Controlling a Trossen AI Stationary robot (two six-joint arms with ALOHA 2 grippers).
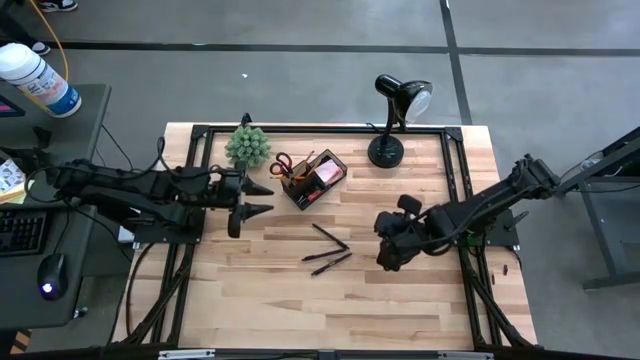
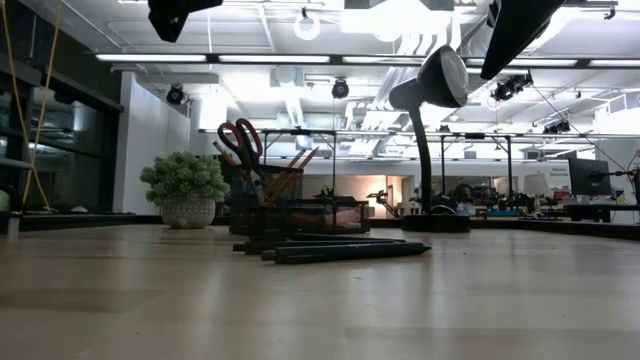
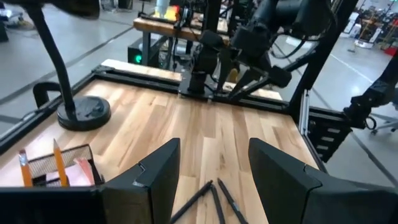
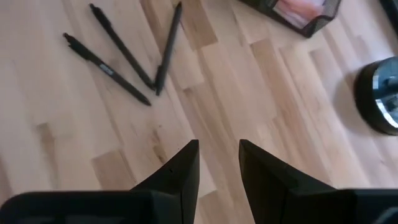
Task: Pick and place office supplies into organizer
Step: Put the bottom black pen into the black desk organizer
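The table holds the organizer near the back, part cut off in the wrist views. Three black pens lie loose in the middle. Left gripper is wide and empty. Right gripper is narrower, also empty.

Bright, even overhead light; soft shadows.
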